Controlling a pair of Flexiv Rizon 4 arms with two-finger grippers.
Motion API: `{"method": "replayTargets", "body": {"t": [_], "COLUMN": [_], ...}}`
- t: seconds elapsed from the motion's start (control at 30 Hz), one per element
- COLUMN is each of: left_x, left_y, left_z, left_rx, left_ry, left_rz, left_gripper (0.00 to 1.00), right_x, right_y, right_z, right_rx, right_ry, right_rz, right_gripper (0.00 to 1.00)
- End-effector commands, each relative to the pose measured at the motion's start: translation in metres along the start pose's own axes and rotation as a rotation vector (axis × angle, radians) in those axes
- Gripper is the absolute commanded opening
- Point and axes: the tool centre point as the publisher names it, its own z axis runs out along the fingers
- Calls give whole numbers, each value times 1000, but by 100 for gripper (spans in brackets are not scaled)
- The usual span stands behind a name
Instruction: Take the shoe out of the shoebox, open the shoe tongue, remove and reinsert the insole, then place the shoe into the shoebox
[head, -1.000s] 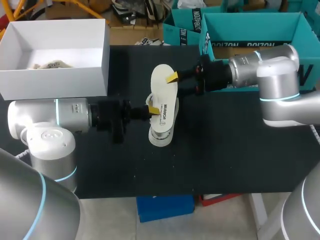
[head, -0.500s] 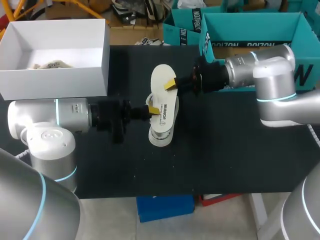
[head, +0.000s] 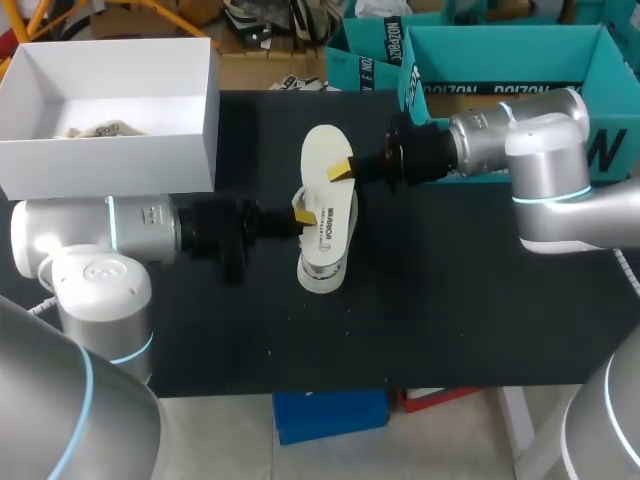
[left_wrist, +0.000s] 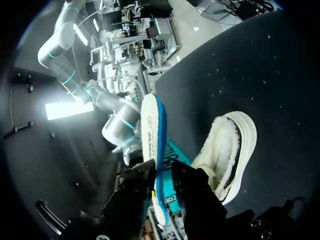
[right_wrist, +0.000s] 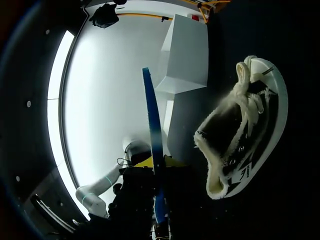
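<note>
While pinching the insole (head: 322, 150) in left gripper (head: 303, 216) and right gripper (head: 343, 168), may buckle it over the shoe (head: 322, 272) if pushed unevenly.

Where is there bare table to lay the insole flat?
Bare table lies right of the shoe and along the near edge. Crowded: the middle, where the left gripper and right gripper hold the insole above the shoe, and the far left corner with the shoebox.
</note>
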Motion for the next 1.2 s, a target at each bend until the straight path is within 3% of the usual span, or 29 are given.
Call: {"method": "replayTargets", "body": {"t": [0.03, 0.2, 0.23, 0.33, 0.53, 0.73, 1.2], "left_x": [-16, -23, -23, -28, -35, -44, -44], "left_y": [7, 18, 18, 24, 23, 18, 18], "left_z": [-19, -41, -41, -53, -51, -42, -42], "left_rx": [4, 73, 73, 136, 258, 255, 255], "left_ry": [171, 410, 410, 583, 777, 976, 976], "left_rz": [4, 72, 72, 108, 179, 293, 293], "left_gripper": [100, 100, 100, 100, 100, 100, 100], "right_x": [-1, -1, -1, -1, -1, -1, -1], "right_y": [1, 1, 1, 1, 1, 1, 1], "right_z": [1, 1, 1, 1, 1, 1, 1], "right_rx": [1, 1, 1, 1, 1, 1, 1], "right_ry": [-1, -1, -1, -1, -1, -1, -1], "right_rz": [1, 1, 1, 1, 1, 1, 1], "right_gripper": [0, 0, 0, 0, 0, 0, 0]}}
